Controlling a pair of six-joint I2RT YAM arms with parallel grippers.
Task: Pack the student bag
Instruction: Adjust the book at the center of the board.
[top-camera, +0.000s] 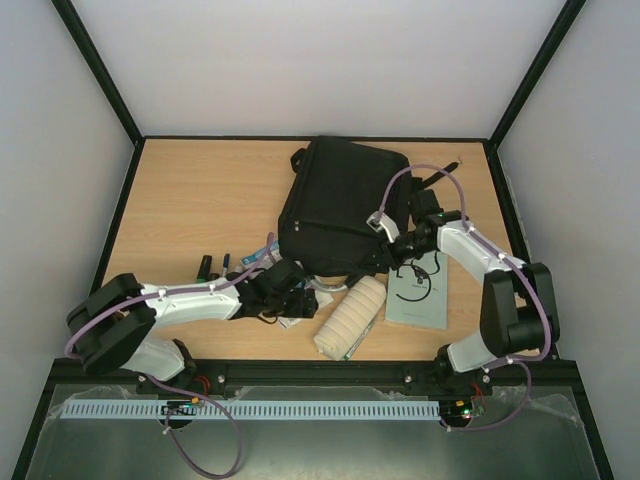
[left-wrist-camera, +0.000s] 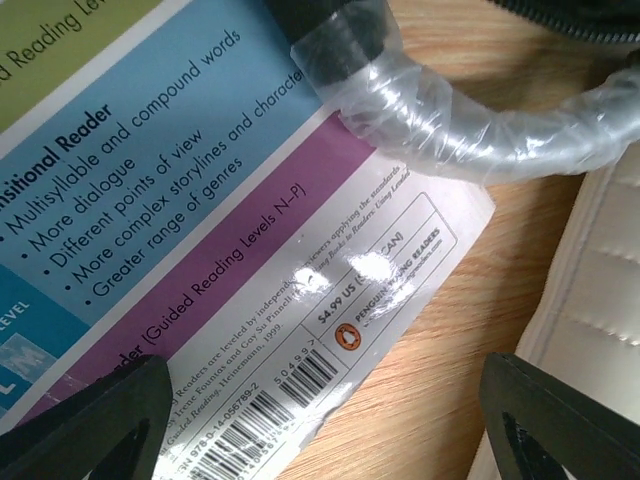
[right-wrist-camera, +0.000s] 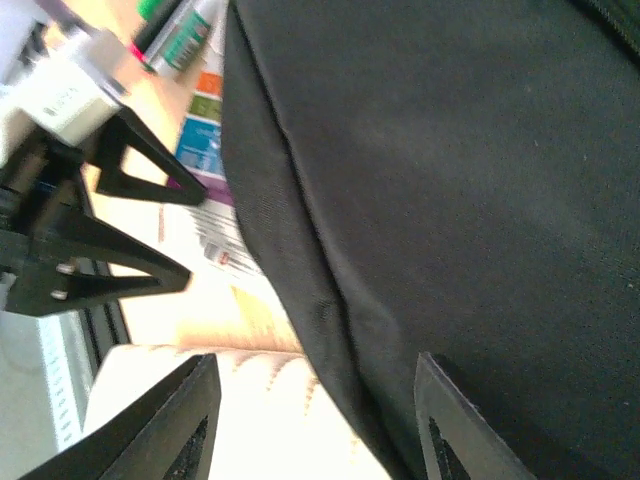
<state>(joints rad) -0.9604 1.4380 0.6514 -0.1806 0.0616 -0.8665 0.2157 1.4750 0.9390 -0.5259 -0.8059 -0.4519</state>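
While the left end effector (left-wrist-camera: 320, 405) hangs low over the counter (left-wrist-camera: 450, 330), its two black fingers (left-wrist-camera: 90, 420) stand wide apart with nothing held between them. Beneath it lies the corner of a paperback reader (left-wrist-camera: 200, 200), back cover up, with blue and purple bands and a barcode next to one finger. Just beyond the fingers, the student bag's handle, wrapped in clear plastic (left-wrist-camera: 480, 130), crosses the reader's edge. By the other finger is the side of a cream quilted pouch (left-wrist-camera: 600, 280).

The right end effector (right-wrist-camera: 315, 400) is partly open and straddles an edge of the student bag (right-wrist-camera: 450, 200). The bag's seamed rim runs between the fingers, with one finger over the black fabric and the other clear of it, a pale gap showing on that side. I cannot tell whether either pad touches the fabric, and nothing looks clamped.

Seen from above, the student bag lies flat in the middle of the counter, just ahead of both end effectors. The left one is at its near-left corner and the right one at its near-right side. The cream pouch lies tilted on the near side, between the two. Just behind the right end effector, toward its arm's base, is a pale green booklet (top-camera: 420, 295) with a black cord (top-camera: 412, 275) on it. Left of the left end effector lie a couple of dark markers (top-camera: 205, 265).
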